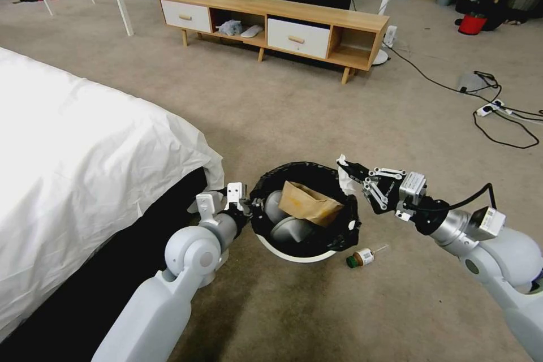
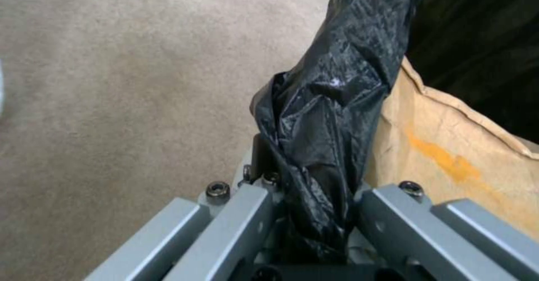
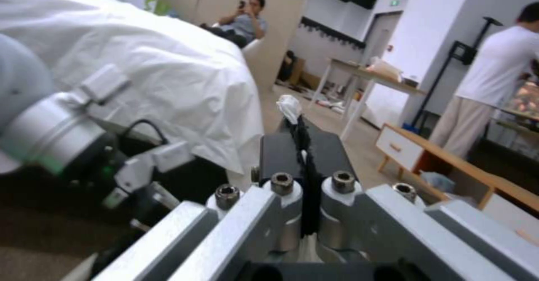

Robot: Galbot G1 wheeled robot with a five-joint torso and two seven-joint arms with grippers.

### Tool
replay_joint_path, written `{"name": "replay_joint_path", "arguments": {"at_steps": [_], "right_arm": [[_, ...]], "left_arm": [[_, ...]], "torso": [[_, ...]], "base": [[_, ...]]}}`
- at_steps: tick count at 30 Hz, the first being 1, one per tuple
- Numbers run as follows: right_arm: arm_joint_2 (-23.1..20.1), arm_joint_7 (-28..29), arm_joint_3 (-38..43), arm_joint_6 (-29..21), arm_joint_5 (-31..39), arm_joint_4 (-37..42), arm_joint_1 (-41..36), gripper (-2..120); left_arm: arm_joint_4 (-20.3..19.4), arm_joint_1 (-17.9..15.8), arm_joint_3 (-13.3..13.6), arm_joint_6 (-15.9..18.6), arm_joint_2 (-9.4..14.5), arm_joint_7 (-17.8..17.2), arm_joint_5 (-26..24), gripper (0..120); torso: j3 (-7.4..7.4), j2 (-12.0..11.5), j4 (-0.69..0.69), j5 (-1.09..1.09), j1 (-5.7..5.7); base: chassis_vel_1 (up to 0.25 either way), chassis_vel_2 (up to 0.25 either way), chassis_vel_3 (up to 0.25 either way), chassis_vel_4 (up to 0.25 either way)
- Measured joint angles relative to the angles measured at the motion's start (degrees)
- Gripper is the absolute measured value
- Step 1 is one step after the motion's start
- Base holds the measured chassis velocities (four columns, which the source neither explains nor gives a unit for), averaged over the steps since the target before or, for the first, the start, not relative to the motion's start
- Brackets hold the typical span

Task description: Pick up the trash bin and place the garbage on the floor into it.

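Inside one trash bin [image 1: 294, 253], one paper bag [image 1: 308, 203].

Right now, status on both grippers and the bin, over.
Left gripper shut on small white plastic trash bin's black-bagged rim. Right gripper shut on crumpled white tissue at rim. Green-capped bottle on carpet.

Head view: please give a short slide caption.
Left gripper holds trash bin; right gripper brings crumpled tissue.
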Motion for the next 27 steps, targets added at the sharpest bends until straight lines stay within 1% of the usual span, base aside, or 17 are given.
{"name": "replay_joint_path", "arguments": {"at_steps": [1,2,3,5,7,9,10,13,15,20,26,27], "right_arm": [[-0.1,-0.3,0.0,0.0,0.0,0.0,0.0,0],[-0.1,-0.3,0.0,0.0,0.0,0.0,0.0,0],[-0.1,-0.7,0.0,0.0,0.0,0.0,0.0,0],[-0.1,-1.0,0.0,0.0,0.0,-0.1,0.0,0],[0.0,-2.0,0.1,0.0,-0.4,-1.1,0.1,0],[0.0,-2.1,0.1,0.0,-0.5,-1.2,0.1,0],[0.1,-2.4,0.3,0.0,-0.5,-1.5,0.0,0],[0.2,-2.4,0.3,0.0,-0.5,-1.6,-0.1,0],[0.6,-2.4,0.5,0.0,-0.7,-2.0,-0.7,0],[0.8,-2.0,0.6,0.2,-1.2,-2.4,-1.2,0],[1.1,-1.5,0.1,0.3,-1.3,-3.2,-0.7,0],[1.2,-1.4,0.0,0.3,-1.3,-3.6,-0.4,7]], "left_arm": [[1.0,-1.1,0.9,0.0,0.1,0.2,-0.2,2],[1.0,-1.1,0.9,0.0,0.1,0.2,-0.2,2],[2.0,-2.3,1.8,0.0,0.1,0.4,-0.3,2],[2.5,-2.8,2.2,0.0,0.1,0.4,-0.4,2],[4.2,-4.9,4.1,0.1,-0.4,0.5,-0.8,2],[4.4,-5.2,4.5,0.1,-0.5,0.5,-0.9,2],[5.4,-6.4,5.6,0.1,-1.2,0.5,-0.9,2],[5.8,-6.8,6.0,0.1,-1.5,0.5,-0.9,2],[6.3,-7.7,6.8,0.1,-2.6,0.4,-1.0,2],[6.4,-7.9,6.9,0.1,-2.6,0.4,-1.0,2],[6.3,-7.4,6.6,0.0,-2.4,0.5,-0.9,2],[6.3,-7.2,6.4,0.0,-2.4,0.5,-0.8,2]], "torso": [[0.0,0.0,0.0,0.0,0.0],[0.0,0.0,0.0,0.0,0.0],[0.0,0.0,0.0,0.0,0.0],[0.01,0.0,0.0,0.0,0.0],[0.01,0.0,0.0,0.01,0.0],[0.0,0.0,0.0,0.0,0.0],[0.0,0.0,-0.01,0.0,0.0],[0.0,0.0,-0.01,0.0,0.0],[0.0,0.0,0.0,0.0,0.0],[0.0,0.0,0.0,0.0,0.0],[0.0,0.0,0.01,0.0,0.0],[0.0,0.0,0.01,0.0,0.0]], "base": [[0.0,0.0,0.0,0.0],[0.0,0.0,0.0,0.0],[0.0,0.0,0.0,0.0],[0.0,0.0,0.0,0.0],[0.0,0.0,0.0,0.0],[0.0,0.0,0.0,0.0],[0.0,0.0,0.0,0.0],[0.0,0.0,0.0,0.0],[0.0,0.0,0.0,0.0],[0.0,0.0,0.0,0.0],[0.0,0.0,0.0,0.0],[0.0,0.0,0.0,0.0]]}}
